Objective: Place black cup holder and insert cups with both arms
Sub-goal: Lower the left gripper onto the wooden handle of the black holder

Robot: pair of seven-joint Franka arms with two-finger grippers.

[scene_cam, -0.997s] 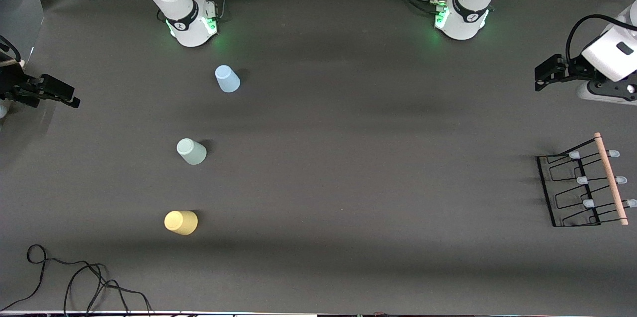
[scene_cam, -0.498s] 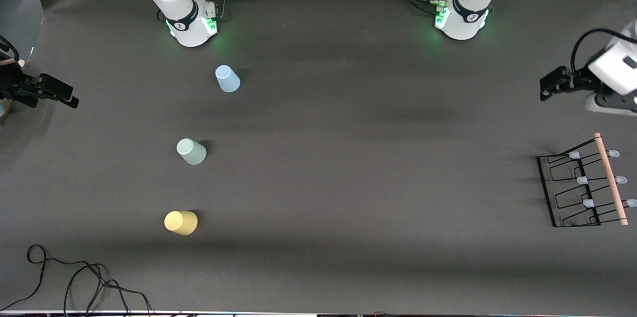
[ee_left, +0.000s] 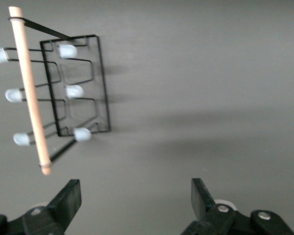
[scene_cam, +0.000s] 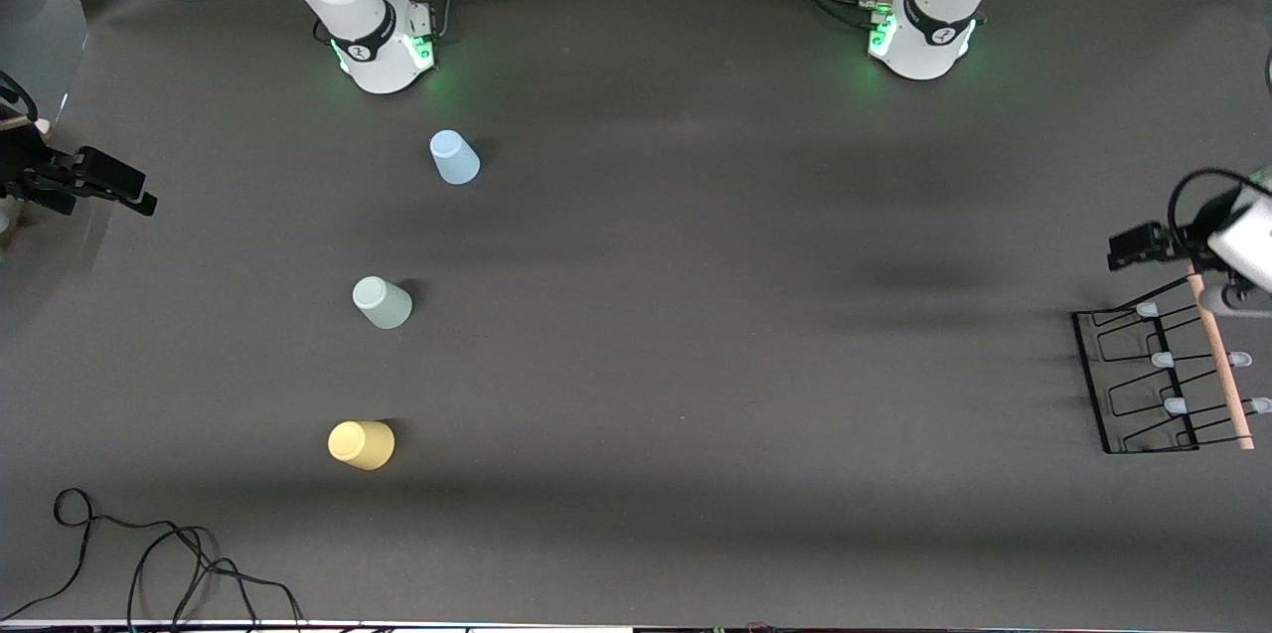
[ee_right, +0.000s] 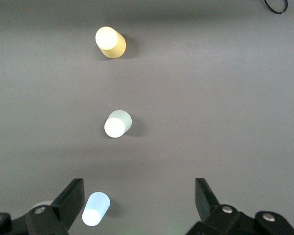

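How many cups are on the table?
3, all upside down toward the right arm's end: the blue cup nearest the bases, the green cup in the middle, the yellow cup nearest the camera.

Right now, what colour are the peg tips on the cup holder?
Pale blue; the peg tips on the black cup holder show best in the left wrist view.

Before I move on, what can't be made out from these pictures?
- Left gripper, front view: its arm is cut off by the frame edge; its height above the black cup holder cannot be judged.
- Right gripper, front view: its arm is cut off by the edge.
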